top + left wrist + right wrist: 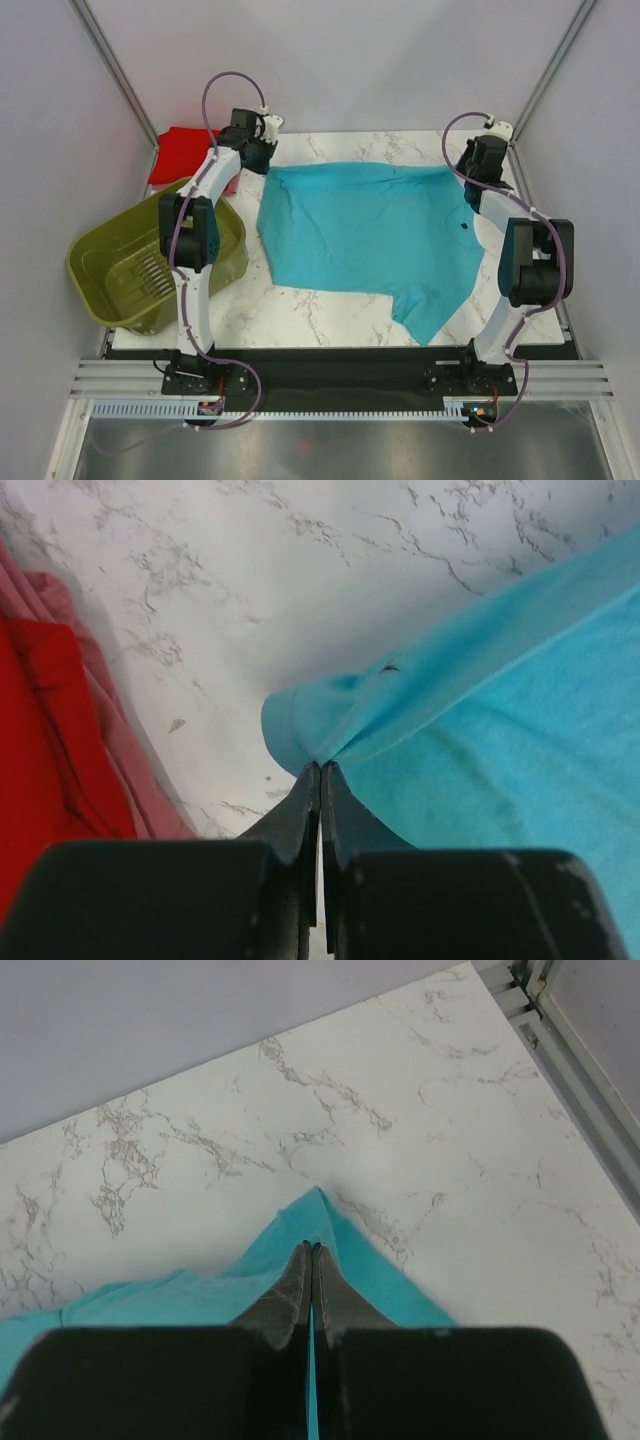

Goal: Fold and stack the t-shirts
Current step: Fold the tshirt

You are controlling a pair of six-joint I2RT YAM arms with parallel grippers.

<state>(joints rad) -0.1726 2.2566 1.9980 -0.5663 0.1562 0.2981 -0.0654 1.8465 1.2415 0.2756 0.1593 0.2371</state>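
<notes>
Left claw (pixel 320 765) is clamping shut on the turquoise t-shirt (pixel 500 740). The fingertips are pinching a bunched corner of the cloth, and the fabric is fanning out from the pinch to the right. Right claw (pixel 312 1247) is also closed, biting a pointed corner of the same shirt, with cloth showing on both sides of the tips.

From overhead, I'm holding both claws at the far side of the marble table (pixel 330 300), left one (pixel 262 150) on the shirt's far-left corner and right one (pixel 470 170) on its far-right corner. The turquoise shirt (pixel 370 235) is lying spread mostly flat across the middle of the table between my arms, wrinkled, with one sleeve pointing toward the near edge on the right.

The red t-shirt (pixel 185 155) is sitting in the far-left corner, partly hidden by my left arm. In the left wrist view it is lying just left of the claw, apart from the turquoise cloth, with bare marble between them.

The olive-green slotted basket (pixel 150 260) is sitting at the table's left edge, just in front of the red shirt.
</notes>
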